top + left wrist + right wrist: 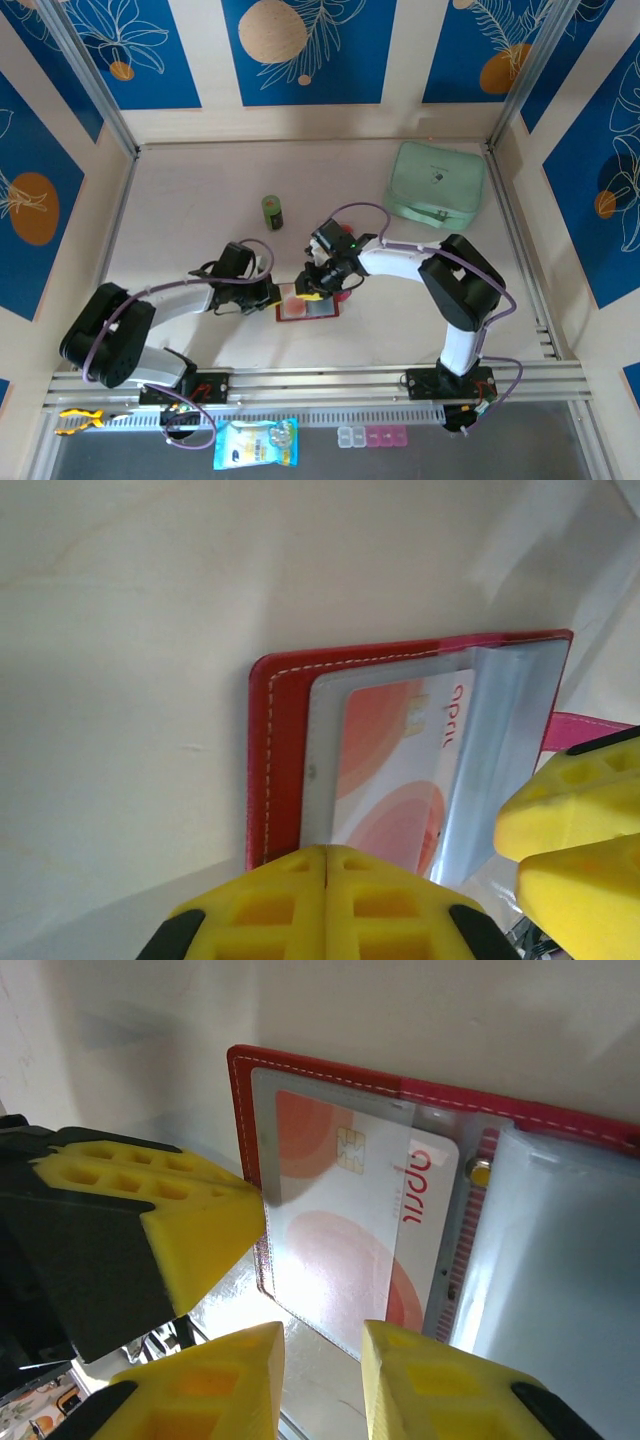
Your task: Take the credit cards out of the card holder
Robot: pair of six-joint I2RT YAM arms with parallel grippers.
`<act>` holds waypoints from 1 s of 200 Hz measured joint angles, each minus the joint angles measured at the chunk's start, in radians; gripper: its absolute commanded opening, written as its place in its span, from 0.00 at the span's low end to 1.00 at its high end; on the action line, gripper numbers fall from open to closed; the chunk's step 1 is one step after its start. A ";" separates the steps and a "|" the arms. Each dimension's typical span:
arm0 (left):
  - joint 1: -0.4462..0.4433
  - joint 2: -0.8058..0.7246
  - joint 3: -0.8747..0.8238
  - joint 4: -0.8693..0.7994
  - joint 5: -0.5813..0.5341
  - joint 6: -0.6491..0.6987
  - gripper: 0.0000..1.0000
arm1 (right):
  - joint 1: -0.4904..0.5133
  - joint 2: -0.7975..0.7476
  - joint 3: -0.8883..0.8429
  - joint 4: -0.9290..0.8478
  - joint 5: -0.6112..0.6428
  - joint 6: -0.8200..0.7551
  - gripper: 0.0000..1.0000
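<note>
The red card holder (308,307) lies open on the table between the two arms, its stitched edge (272,760) to the left. A white credit card (350,1220) with orange-red circles, a chip and red lettering sits inside a greyish clear sleeve (325,780). My left gripper (327,852) is shut, its yellow tips meeting at the holder's near left edge; nothing shows between them. My right gripper (322,1360) stands open, with the sleeve's loose corner just ahead of the gap. Another clear sleeve (560,1260) lies to the right.
A mint-green zip pouch (436,182) lies at the back right and a small dark-green jar (273,211) stands behind the holder. The right fingers (570,810) crowd the left wrist view. A blue-and-yellow soft packet and pill box (372,436) lie below the front rail.
</note>
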 measured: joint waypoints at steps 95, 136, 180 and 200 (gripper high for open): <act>0.004 0.035 -0.005 0.029 0.017 0.008 0.01 | 0.010 0.063 0.039 -0.043 0.028 0.000 0.24; 0.004 0.035 -0.005 0.028 0.017 0.026 0.01 | 0.011 0.082 0.047 -0.026 0.007 0.000 0.22; 0.004 0.035 -0.005 0.027 0.017 0.031 0.00 | 0.011 0.090 0.053 -0.027 0.000 -0.001 0.23; 0.004 0.035 -0.005 0.025 0.017 0.034 0.01 | 0.012 0.100 0.073 -0.060 0.014 -0.009 0.23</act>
